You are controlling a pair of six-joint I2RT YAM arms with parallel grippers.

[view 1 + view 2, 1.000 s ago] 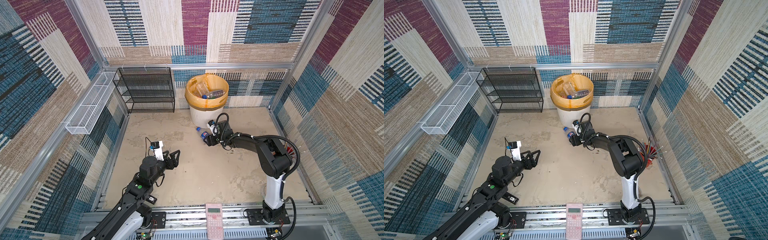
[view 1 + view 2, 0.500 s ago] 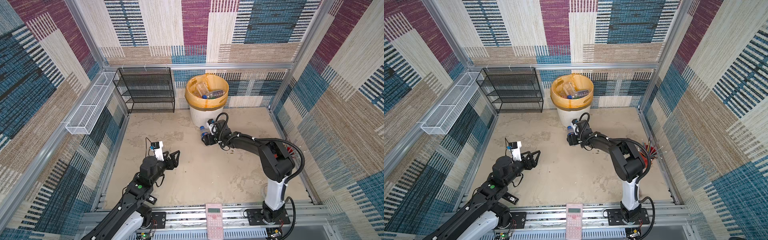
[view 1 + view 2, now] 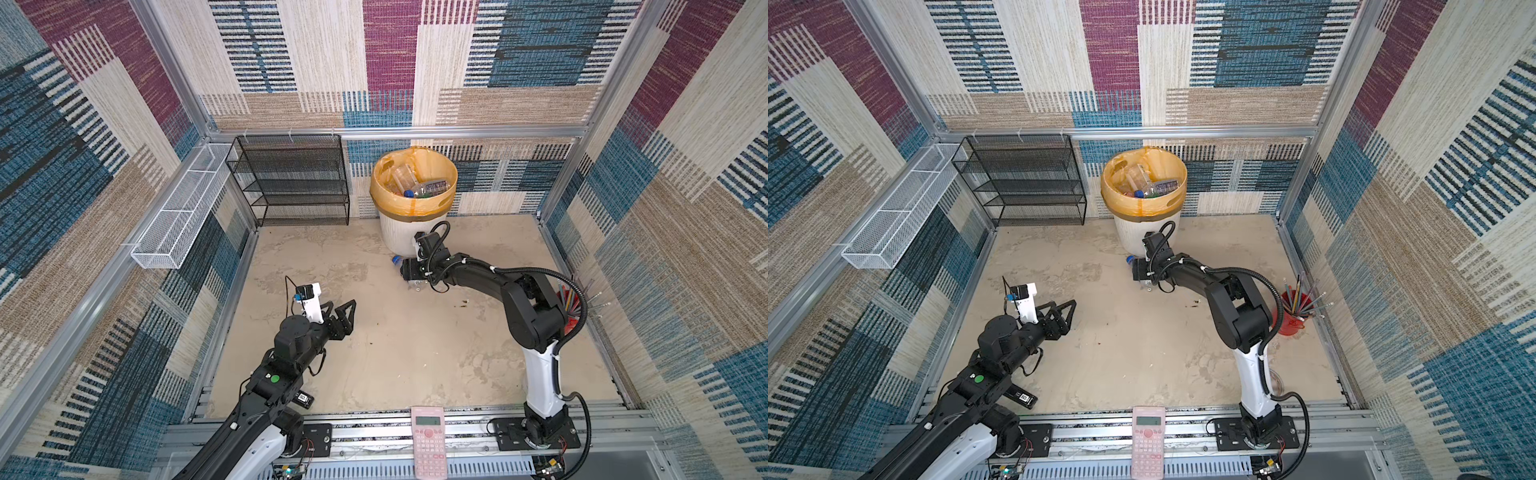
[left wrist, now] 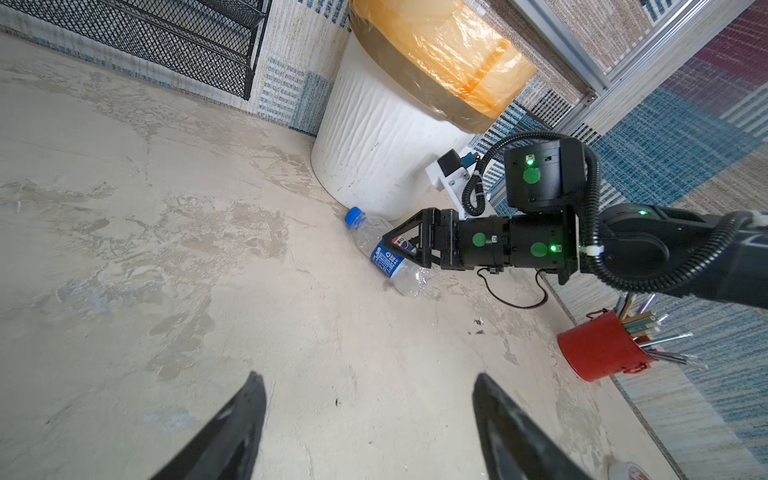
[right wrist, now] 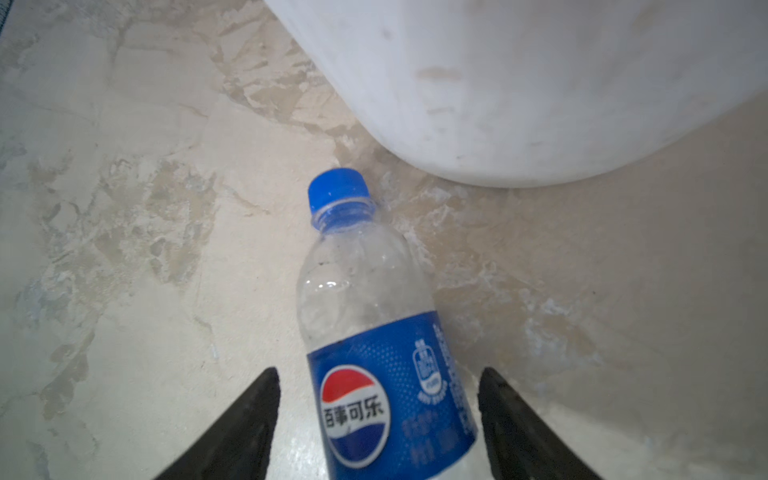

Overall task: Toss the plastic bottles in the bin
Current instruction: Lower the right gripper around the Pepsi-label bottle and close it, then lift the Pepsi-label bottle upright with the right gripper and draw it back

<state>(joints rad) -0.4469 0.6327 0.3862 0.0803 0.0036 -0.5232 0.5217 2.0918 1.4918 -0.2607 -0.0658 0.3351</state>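
R gripper point(image 5: 378, 370) sits low over the floor point(image 5: 124, 249) w/ jaws apart, one finger each side of the bottle point(image 5: 365, 311). A gap shows on both sides, so nothing is clamped yet. The bottle lies on its side, blue cap point(image 5: 338, 191) pointing at the base of the bin point(image 5: 519, 83); it's near the bin but not touching, as far as we can tell. L gripper point(image 3: 341, 305) hangs open and empty over mid-floor, well apart.

What we think could go wrong:
- The bottle is clear, empty and thin-walled, so a hard squeeze prob. crumples it or squirts it fwd into the bin wall.
- It lies a bit skewed btwn the fingers, so one finger may touch first and roll it.
- The fingers sit at the label point(image 5: 386, 395), away from the cap, so the cap end could droop on the lift and catch the bag fold point(image 3: 415, 203) at the rim.
- The wrist is close to the bin; a careless rise could nudge it.

Writing: blue label w/ the red-white-blue Pepsi globe, "百事可乐" across its white band. Side print is too blurred to read. The other bottles point(image 3: 419, 187) are already in the bin, labels too small to read.
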